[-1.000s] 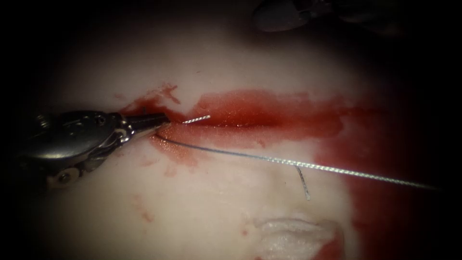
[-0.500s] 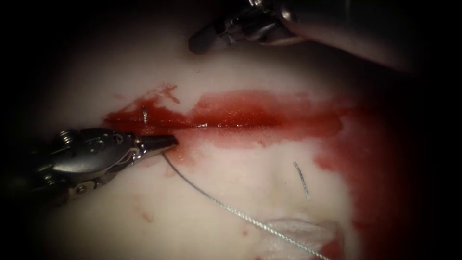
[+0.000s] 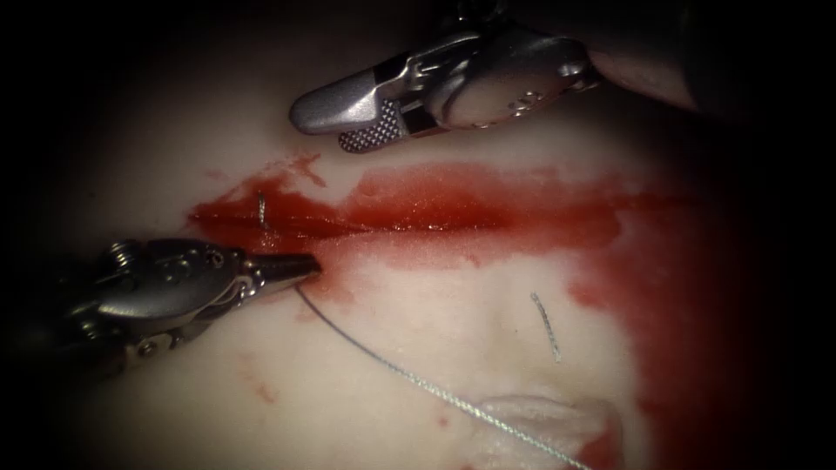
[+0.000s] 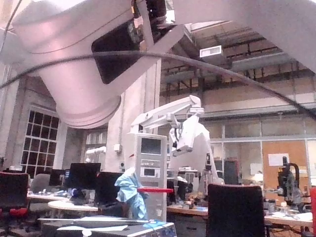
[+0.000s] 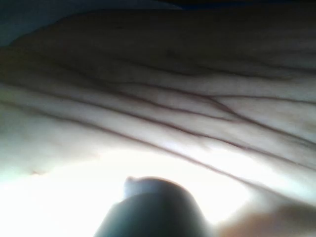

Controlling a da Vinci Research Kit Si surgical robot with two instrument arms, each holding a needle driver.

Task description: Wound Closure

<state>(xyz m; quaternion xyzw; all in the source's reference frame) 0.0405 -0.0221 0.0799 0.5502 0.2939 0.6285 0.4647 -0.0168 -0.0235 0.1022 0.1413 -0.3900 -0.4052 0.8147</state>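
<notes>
The left arm's steel needle driver (image 3: 300,266) lies just below the left end of the long red-stained cut (image 3: 418,222) in the pale pork tissue (image 3: 418,348), its jaws shut on the thin braided thread (image 3: 418,387), which runs from the jaw tips down and away to the right of that cut end. Above the same end a short tail of the braided thread stands in the tissue. Below the cut's middle lies a short loose thread end (image 3: 547,326). Above the cut, apart from it, the right arm's steel needle driver (image 3: 340,126) hangs with jaws slightly parted, holding nothing.
</notes>
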